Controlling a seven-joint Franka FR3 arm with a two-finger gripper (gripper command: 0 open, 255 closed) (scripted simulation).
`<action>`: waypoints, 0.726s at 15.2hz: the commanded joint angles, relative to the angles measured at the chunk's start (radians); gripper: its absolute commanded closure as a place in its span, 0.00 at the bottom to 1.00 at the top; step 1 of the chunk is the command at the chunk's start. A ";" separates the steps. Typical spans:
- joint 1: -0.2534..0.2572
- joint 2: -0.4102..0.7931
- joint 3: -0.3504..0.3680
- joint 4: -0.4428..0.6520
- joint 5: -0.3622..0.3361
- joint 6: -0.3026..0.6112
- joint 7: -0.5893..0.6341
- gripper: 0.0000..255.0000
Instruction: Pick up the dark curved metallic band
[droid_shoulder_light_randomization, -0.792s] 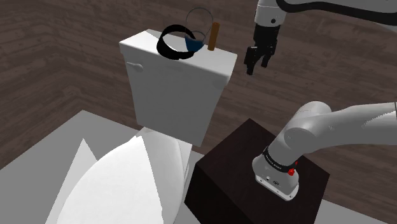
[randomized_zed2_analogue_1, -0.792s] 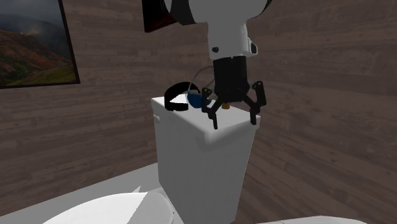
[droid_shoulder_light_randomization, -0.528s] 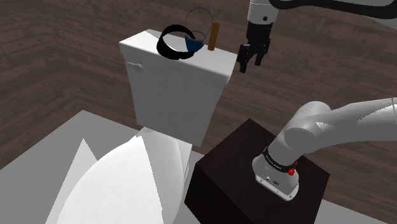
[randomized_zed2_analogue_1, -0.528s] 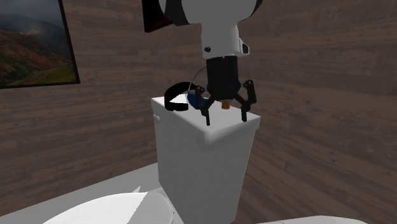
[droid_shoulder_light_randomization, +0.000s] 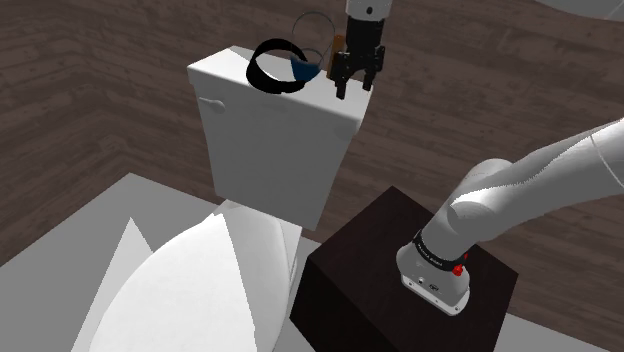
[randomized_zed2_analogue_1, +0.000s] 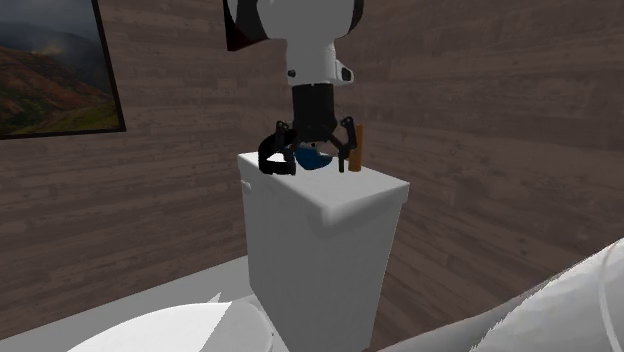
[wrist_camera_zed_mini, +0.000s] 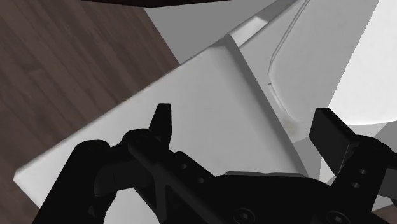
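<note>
The dark curved band (droid_shoulder_light_randomization: 273, 66) stands on edge on top of a white toilet tank (droid_shoulder_light_randomization: 278, 150), towards its back; the second exterior view shows the band (randomized_zed2_analogue_1: 273, 159) at the lid's far left. Beside the band are a clear bowl with blue inside (droid_shoulder_light_randomization: 306, 66) and an upright brown stick (randomized_zed2_analogue_1: 360, 148). My black gripper (droid_shoulder_light_randomization: 354, 87) hangs open just above the tank lid, on the shoulder view's right of the band and apart from it. In the wrist view the gripper (wrist_camera_zed_mini: 247, 127) has its fingers spread wide over the white lid (wrist_camera_zed_mini: 191, 95), with nothing between them.
A white toilet seat cover (droid_shoulder_light_randomization: 190, 290) lies below the tank. The dark stand (droid_shoulder_light_randomization: 370, 250) sits at the shoulder view's lower right. Wood-panelled walls surround the tank, and a framed landscape picture (randomized_zed2_analogue_1: 55, 65) hangs on one of them.
The gripper has swung towards the shoulder view's left, from beside the tank's right end to above the lid near the bowl and stick. It stayed open. The band has not moved.
</note>
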 joint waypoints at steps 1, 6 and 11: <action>0.003 0.068 0.015 0.063 0.012 0.016 0.023 0.00; 0.011 0.236 0.047 0.238 0.025 0.037 0.078 0.00; 0.023 0.412 0.076 0.448 0.022 0.033 0.133 0.00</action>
